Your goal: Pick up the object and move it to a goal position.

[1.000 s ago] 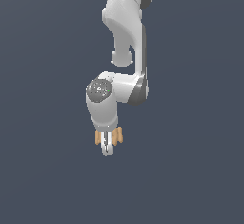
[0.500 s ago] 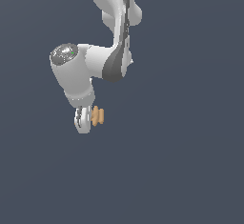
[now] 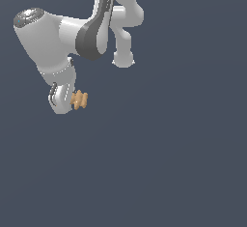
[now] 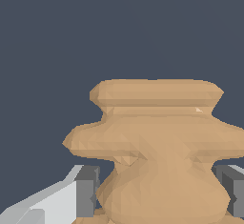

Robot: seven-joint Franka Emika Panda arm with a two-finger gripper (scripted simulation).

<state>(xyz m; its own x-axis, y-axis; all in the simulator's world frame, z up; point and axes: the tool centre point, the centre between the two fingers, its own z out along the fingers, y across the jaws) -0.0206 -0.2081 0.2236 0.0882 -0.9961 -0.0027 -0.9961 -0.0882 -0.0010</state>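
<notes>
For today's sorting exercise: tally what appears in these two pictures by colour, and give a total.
Orange-tan: 1, the ridged object, between the fingers.
White-grey: 1, the robot arm with its gripper.
Total: 2.

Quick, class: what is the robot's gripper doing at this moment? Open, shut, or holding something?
Gripper: shut on the ridged orange-tan object, with a grey pad at each side of its middle.
</notes>
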